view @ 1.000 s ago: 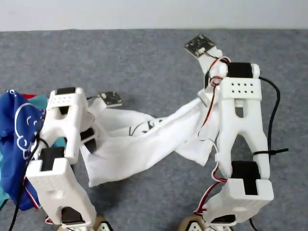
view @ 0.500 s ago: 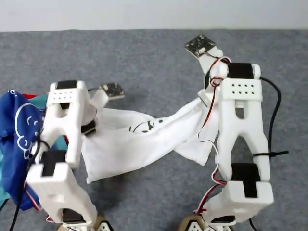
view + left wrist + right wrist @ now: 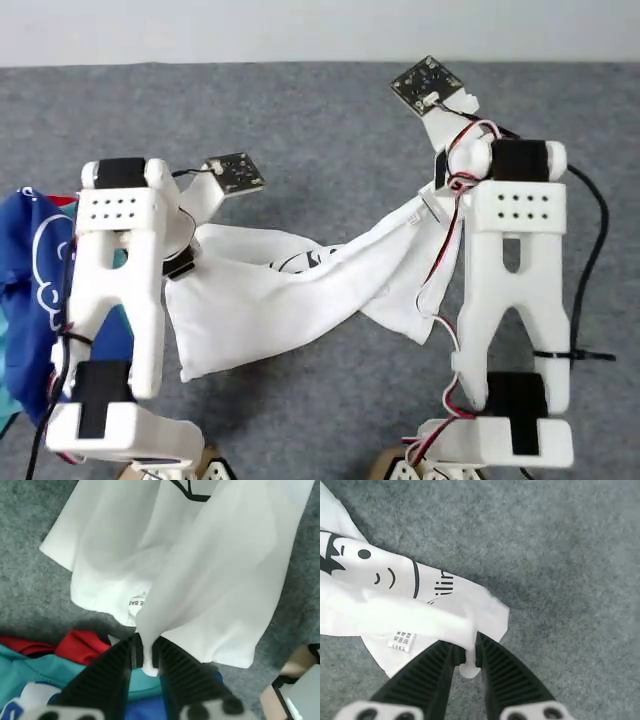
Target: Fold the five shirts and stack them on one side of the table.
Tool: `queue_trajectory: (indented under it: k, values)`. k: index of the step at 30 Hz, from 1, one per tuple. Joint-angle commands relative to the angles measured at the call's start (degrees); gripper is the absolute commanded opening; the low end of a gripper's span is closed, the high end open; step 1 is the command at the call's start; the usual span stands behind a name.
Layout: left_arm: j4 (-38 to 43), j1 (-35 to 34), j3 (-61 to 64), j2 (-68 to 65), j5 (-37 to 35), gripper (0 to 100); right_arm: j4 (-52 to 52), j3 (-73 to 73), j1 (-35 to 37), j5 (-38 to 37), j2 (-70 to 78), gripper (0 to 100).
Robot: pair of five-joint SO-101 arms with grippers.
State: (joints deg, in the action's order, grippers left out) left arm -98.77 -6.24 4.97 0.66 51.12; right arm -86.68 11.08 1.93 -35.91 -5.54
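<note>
Early stage: left gripper [image 3: 145,653] and right gripper [image 3: 467,656] each clamp the unfolded white shirt [image 3: 290,300]; other shirts [image 3: 30,290] lie heaped, unstacked.

White shirt [image 3: 262,305], black print [image 3: 390,578]

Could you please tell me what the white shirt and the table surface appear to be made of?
The white shirt looks like a thin, matte knit fabric, perhaps cotton: it drapes in soft folds and seems slightly translucent where it hangs. The table surface seems to be grey felt or short-pile carpet: mottled, fuzzy, without shine.
</note>
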Motion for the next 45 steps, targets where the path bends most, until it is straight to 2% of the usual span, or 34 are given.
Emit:
queue_trajectory:
  k: [1, 4, 9, 14, 18, 23, 27, 32, 39, 45]
  values:
    - [-1.85, -0.35, -0.84, 8.26, -1.23, 1, -0.40, 0.62, 0.48, 0.18, -7.34, 0.9]
    - [-1.67, -0.62, -6.11, 14.15, -8.53, 1, -0.40, 0.62, 0.48, 0.18, -13.49, 0.9]
    - [-1.58, -2.29, -24.40, 18.20, -22.59, 1, 0.31, 0.70, 0.48, 0.53, -24.75, 0.9]
    - [-0.44, -3.08, -43.21, 18.29, -27.78, 1, 2.33, 0.70, 0.40, 0.18, -33.45, 0.9]
    - [4.04, -3.25, -53.14, 18.29, -27.78, 1, 7.43, 0.70, 0.40, 0.09, -38.11, 0.9]
    - [8.88, -2.81, -58.51, 18.29, -27.78, 0, 17.45, 0.70, 0.13, -4.84, -39.16, 0.9]
    - [9.58, -2.81, -61.58, 18.46, -27.69, 0, 21.49, 5.54, 0.13, -5.36, -38.37, 0.9]
    - [9.76, -2.81, -68.18, 18.64, -27.52, 0, 21.05, 13.36, -0.04, -7.47, -36.62, 0.9]
    - [9.85, -2.90, -76.35, 18.81, -19.87, 0, 20.35, 19.25, -3.74, -7.56, -37.14, 0.9]
    - [8.53, -3.16, -82.86, 18.90, -17.41, 0, 8.92, 26.11, -7.08, -7.56, -37.23, 0.9]
